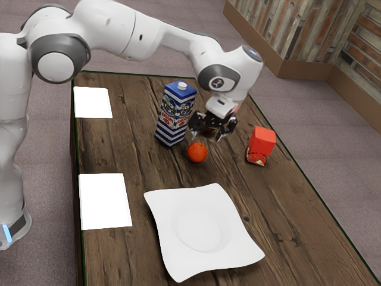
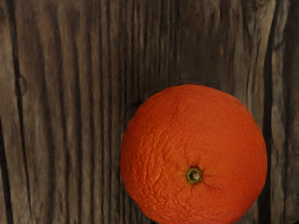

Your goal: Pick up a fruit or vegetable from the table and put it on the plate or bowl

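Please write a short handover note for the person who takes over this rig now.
End effector: open, just above the orange, not gripping it.
Orange: on the table beside the carton, stem up.
Plate: empty.
Done: nothing grasped yet.
Left: lower, grasp the orange, lift, carry it to the plate, release.

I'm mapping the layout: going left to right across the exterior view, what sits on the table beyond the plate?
White flat sheet → blue-and-white striped carton → round orange fruit → red cardboard box.
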`<state>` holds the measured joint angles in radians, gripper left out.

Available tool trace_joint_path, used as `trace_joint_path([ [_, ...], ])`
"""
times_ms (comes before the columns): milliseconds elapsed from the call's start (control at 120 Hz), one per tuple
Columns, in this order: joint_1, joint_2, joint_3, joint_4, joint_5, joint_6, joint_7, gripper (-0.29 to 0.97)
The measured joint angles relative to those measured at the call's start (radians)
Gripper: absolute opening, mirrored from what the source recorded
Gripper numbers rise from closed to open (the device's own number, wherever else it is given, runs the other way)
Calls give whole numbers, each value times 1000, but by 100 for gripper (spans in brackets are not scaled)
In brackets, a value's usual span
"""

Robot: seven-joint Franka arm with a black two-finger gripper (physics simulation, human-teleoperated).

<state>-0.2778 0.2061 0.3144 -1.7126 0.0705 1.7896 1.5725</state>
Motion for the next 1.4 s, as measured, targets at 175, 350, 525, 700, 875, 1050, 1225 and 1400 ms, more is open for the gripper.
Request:
trace_joint_path([
  [175,-5,0,0,-31,-1,-10,5,68],
  [350,-12,5,-4,-39,-1,-20,8,68],
  [525,-14,11,-8,-45,0,-21,10,68],
  [700,-23,14,-12,-60,0,-23,11,68],
  [875,-25,18,-27,-62,0,-25,13,68],
  [1050,-23,21,-29,-61,0,-22,13,68],
  [1225,-23,27,-29,-62,0,-12,14,62],
  [1400,-20,28,-29,-64,-1,9,14,37],
])
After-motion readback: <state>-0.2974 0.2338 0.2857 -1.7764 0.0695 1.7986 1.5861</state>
